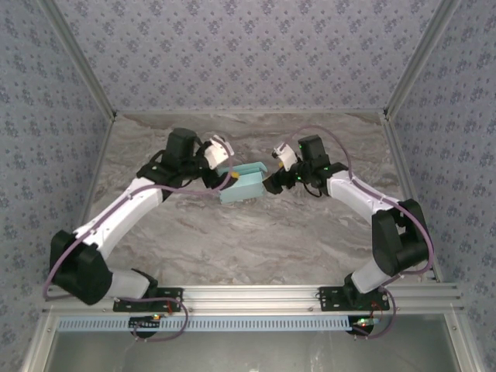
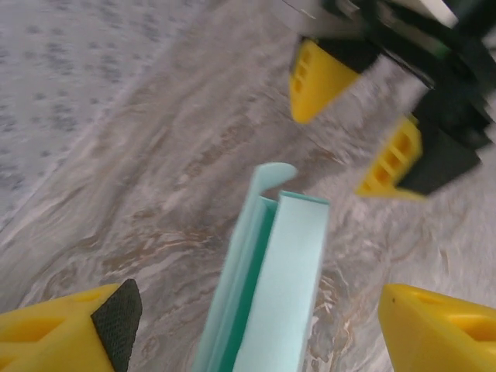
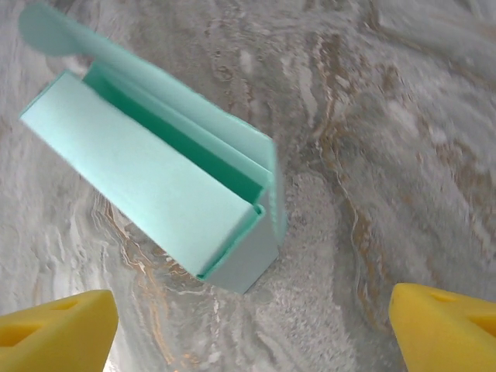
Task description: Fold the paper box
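The box (image 3: pixel 147 178) is thin pale blue-green card, already folded up into a long, low rectangular shape. Seen from my right wrist, its broad top panel (image 3: pixel 116 147) is flat and smooth and the near end wall (image 3: pixel 248 260) is closed square. Along 1 long side a flap (image 3: pixel 186 105) stands up past the top panel instead of lying down on it, and it ends in a rounded tab (image 3: pixel 46 27) at the far corner. Between flap and panel a narrow gap runs the length of the box. Through it I see the box's own darker inner card and cannot tell what else is inside.

From above, the box lies flat on the marbled desk (image 1: pixel 256 240), about midway across and toward the back, between my 2 arms, its long axis running roughly left to right.

My left fingers (image 2: pixel 54 337) are spread wide, 1 on each side of the box's near end, with bare desk showing between each pad and the card, so they grip nothing. My right fingers (image 3: pixel 446 325) are spread just as wide, with the box lying ahead of their tips rather than between them. From my left wrist I see those right fingers beyond the tab end, apart from the card. From above I cannot tell whether either pair brushes the box.
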Robot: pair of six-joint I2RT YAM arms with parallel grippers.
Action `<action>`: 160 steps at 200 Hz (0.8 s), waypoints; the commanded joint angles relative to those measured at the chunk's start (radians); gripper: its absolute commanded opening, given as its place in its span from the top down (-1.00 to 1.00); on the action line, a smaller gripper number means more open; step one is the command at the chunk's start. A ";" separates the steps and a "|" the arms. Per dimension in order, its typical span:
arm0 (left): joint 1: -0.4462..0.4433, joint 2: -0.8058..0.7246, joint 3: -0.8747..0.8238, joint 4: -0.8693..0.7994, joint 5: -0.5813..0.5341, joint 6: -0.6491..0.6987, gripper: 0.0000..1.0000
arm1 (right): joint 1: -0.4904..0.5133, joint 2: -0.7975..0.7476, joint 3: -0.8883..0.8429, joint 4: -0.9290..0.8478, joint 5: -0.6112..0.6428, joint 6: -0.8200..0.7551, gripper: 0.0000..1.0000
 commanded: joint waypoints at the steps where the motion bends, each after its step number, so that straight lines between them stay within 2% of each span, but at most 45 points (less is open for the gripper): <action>1: 0.056 -0.031 -0.001 0.084 -0.095 -0.329 -0.69 | 0.017 -0.005 0.016 0.017 0.092 -0.228 -0.93; 7: 0.072 -0.032 0.009 0.075 -0.106 -0.396 -0.76 | 0.019 -0.004 0.018 0.022 0.104 -0.248 -0.95; 10: 0.080 -0.032 0.013 0.071 -0.112 -0.430 -0.93 | 0.019 -0.004 0.017 0.024 0.110 -0.256 -0.97; 12: 0.085 -0.031 0.016 0.069 -0.117 -0.452 -0.97 | 0.018 -0.005 0.017 0.027 0.114 -0.261 -0.98; 31: 0.119 -0.026 -0.001 0.096 -0.156 -0.644 -0.99 | 0.018 -0.001 0.018 0.028 0.118 -0.329 -1.00; 42: 0.131 -0.011 -0.015 0.109 -0.260 -0.791 -0.98 | 0.019 0.009 0.020 0.018 0.102 -0.378 -1.00; 52: 0.150 0.019 -0.007 0.102 -0.270 -0.857 -0.98 | 0.018 0.021 0.023 0.012 0.083 -0.420 -1.00; 62: 0.171 0.058 -0.009 0.134 -0.189 -0.856 -0.98 | 0.019 0.033 0.034 -0.005 0.054 -0.457 -1.00; 75: 0.172 0.072 -0.063 0.275 -0.121 -0.826 -0.98 | 0.023 0.045 0.040 -0.003 0.039 -0.499 -1.00; 91: 0.172 0.096 -0.100 0.388 -0.149 -0.795 -0.96 | 0.039 0.059 0.030 0.065 0.100 -0.517 -1.00; 102: 0.176 0.145 -0.053 0.347 -0.172 -0.788 -0.90 | 0.052 0.063 0.014 0.142 0.173 -0.518 -1.00; 129: 0.178 0.329 0.164 0.176 -0.105 -0.851 -0.82 | 0.057 0.063 -0.011 0.218 0.247 -0.533 -1.00; 145: 0.177 0.414 0.241 0.144 0.002 -0.927 -0.71 | 0.045 0.066 -0.002 0.186 0.194 -0.548 -1.00; 160: 0.164 0.455 0.266 0.159 0.102 -0.951 -0.70 | 0.035 0.081 0.023 0.144 0.117 -0.550 -1.00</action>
